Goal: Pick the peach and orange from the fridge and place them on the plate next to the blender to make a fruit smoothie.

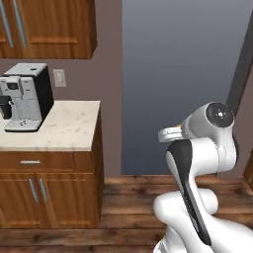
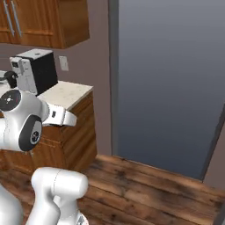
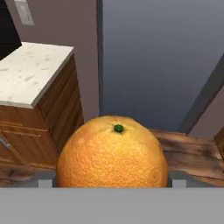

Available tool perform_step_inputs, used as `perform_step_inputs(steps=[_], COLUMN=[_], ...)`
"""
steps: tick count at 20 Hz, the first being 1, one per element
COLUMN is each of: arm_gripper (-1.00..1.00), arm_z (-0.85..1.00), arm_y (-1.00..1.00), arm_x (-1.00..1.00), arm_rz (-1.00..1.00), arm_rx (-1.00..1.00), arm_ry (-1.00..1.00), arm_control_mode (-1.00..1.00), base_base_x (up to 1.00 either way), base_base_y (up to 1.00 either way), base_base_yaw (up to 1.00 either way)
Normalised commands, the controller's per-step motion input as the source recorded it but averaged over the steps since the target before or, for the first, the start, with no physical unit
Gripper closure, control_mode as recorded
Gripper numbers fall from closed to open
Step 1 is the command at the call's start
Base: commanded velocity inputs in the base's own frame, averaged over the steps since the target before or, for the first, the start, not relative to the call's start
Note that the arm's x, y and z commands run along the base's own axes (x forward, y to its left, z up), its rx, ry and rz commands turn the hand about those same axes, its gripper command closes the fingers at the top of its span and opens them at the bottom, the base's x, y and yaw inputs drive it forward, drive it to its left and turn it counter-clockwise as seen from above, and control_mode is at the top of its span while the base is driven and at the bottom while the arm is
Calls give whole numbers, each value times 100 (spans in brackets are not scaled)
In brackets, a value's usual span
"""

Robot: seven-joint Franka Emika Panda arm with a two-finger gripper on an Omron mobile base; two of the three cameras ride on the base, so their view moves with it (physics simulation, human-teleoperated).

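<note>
Wood-plank flooring (image 2: 145, 184) ran in front of you, with a broad grey panel (image 2: 171, 79) rising from it beside the wooden base cabinet (image 1: 49, 188). You had no brand, label or writing to read anywhere; the coffee machine (image 1: 24, 96) on the counter (image 1: 64, 126) showed blank silver and black faces, and the wall switch (image 1: 60, 77) just to the right of it was plain.

Your orange (image 3: 113, 152) sat right at the bottom of the hand view, green stem spot up, with the grey fingertips just showing on either side of it (so you could tell from these pictures that the jaws stood closed on the fruit).

To the right of the coffee machine, the pale counter was bare up to its right edge, which ended near the grey panel. Beyond that edge you had open floor, and the arm stood well apart from the cabinet.
</note>
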Motion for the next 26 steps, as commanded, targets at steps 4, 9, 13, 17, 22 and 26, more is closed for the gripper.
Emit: perform_step_inputs(steps=[4,9,13,17,22,26], arm_gripper=[100,100,100,100,100,100], arm_z=[0,0,0,0,0,0], arm_y=[0,0,0,0,0,0], arm_x=[0,0,0,0,0,0], arm_rz=[0,0,0,0,0,0], arm_rx=[0,0,0,0,0,0], arm_ry=[0,0,0,0,0,0], arm_control_mode=[100,100,100,100,100,100], base_base_x=[5,7,3,0,0,11], base_base_y=[0,0,2,2,5,1], base_base_yaw=[90,84,79,78,75,56])
